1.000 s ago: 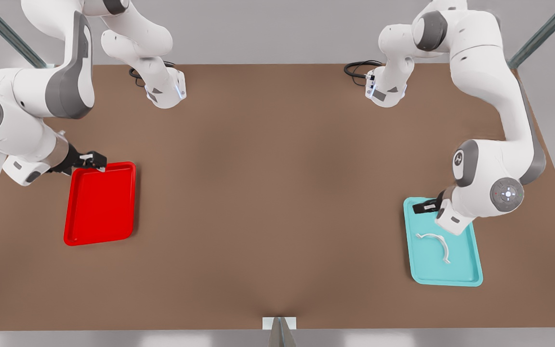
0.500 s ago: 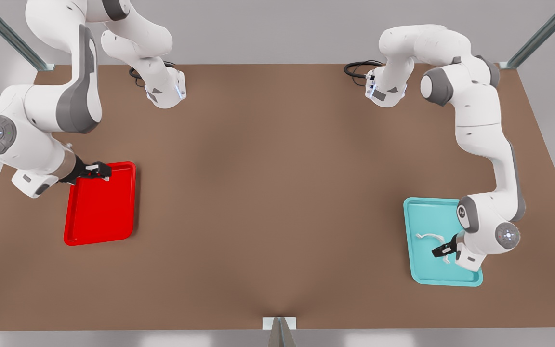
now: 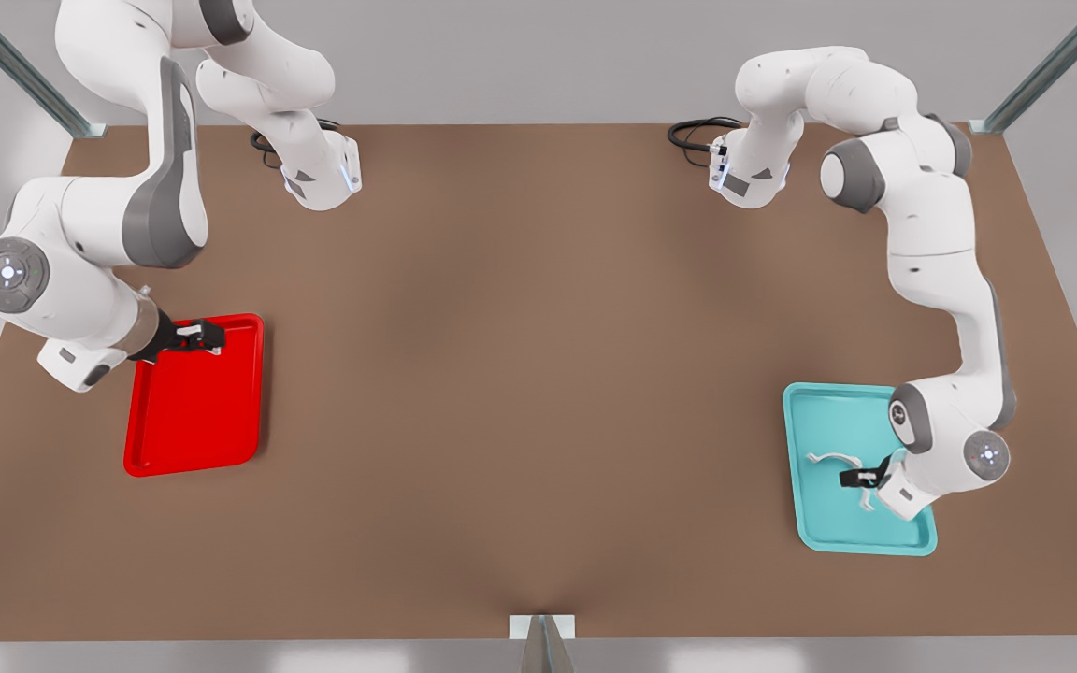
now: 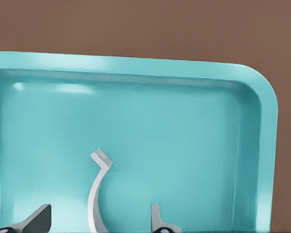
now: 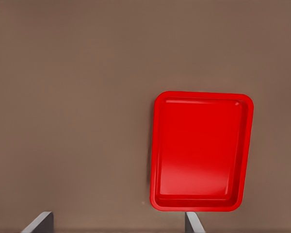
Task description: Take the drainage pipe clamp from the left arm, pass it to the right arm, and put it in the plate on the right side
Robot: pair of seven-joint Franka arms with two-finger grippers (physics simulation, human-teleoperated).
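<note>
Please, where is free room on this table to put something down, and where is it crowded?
Free: the brown table between the red plate and the teal tray. Crowded: the teal tray, where the open left gripper straddles the clamp.

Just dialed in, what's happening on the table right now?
The left gripper is down in the teal tray at the front view's right, fingers open on either side of the drainage pipe clamp, which lies on the tray floor, not yet gripped. The right gripper hangs open over the far edge of the red plate at the front view's left, holding nothing. No handover has happened yet.
</note>
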